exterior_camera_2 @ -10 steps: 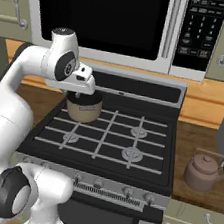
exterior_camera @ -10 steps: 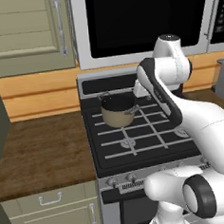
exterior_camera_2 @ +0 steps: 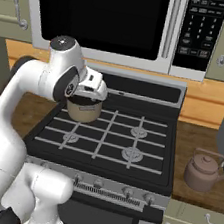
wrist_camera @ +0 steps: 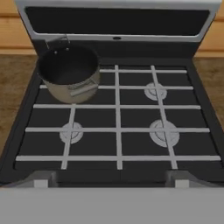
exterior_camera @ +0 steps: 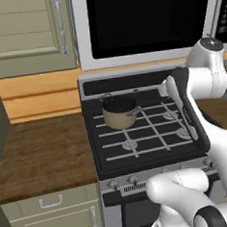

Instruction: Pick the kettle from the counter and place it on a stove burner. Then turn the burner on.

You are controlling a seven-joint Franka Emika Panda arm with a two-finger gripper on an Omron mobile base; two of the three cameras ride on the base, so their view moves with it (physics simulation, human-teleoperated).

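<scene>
- Where the worktop runs to the right of the stove, the kettle stands upright on the dark wood, just beside the cooktop edge, untouched.
- Saucepan: tan with a dark inside, on the rear-left burner, its side handle pointing toward the cooktop's centre.
- Stove burner, front right: bare, crossed by pale grate bars; front-left burner and rear-right burner are likewise bare.
- Gripper: held above the cooktop near the saucepan, well apart from the kettle; its fingers are spread.
- Microwave: mounted above the stove.
</scene>
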